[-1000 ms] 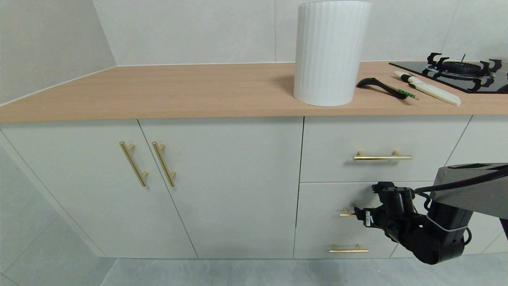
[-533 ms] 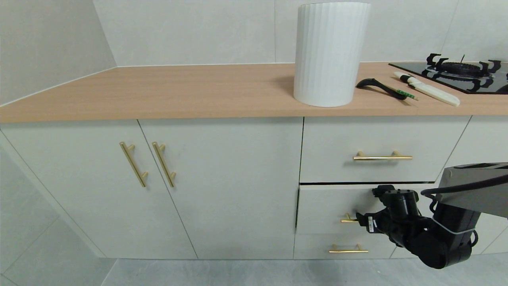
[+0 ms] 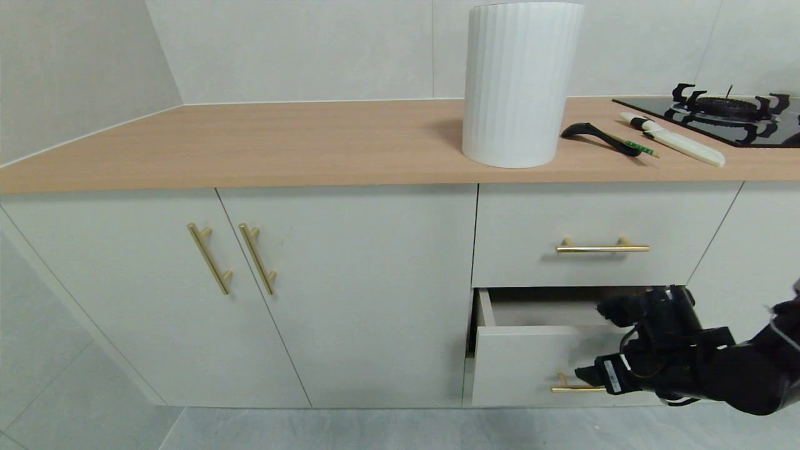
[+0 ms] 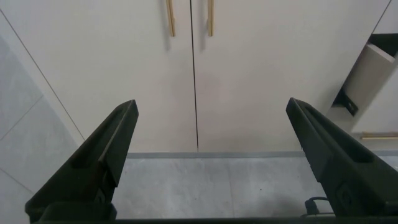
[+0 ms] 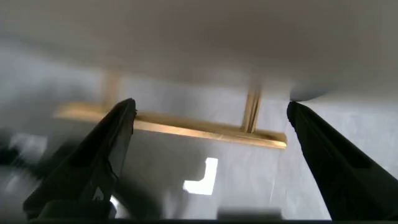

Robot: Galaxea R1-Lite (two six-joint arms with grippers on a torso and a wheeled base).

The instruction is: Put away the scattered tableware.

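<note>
On the wooden countertop (image 3: 281, 140) lie a black spoon (image 3: 594, 134), green-ended chopsticks (image 3: 639, 147) and a white knife (image 3: 676, 142), to the right of a tall white ribbed container (image 3: 519, 84). Below them the middle drawer (image 3: 531, 359) stands pulled out, and what I see of its inside is bare. My right gripper (image 3: 590, 377) is at that drawer's gold handle (image 3: 569, 389). In the right wrist view its fingers (image 5: 121, 124) are spread wide, open, with the handle (image 5: 186, 129) crossing between them. My left gripper (image 4: 211, 109) is open and holds nothing, low in front of the cabinet doors.
The top drawer (image 3: 600, 231) is closed. The double cabinet doors with gold handles (image 3: 209, 257) are closed too. A black gas hob (image 3: 719, 112) sits at the counter's far right. Grey floor tiles (image 3: 312, 428) lie before the cabinets.
The middle drawer has slid out from closed to well open. My right gripper moved toward me with the handle.
</note>
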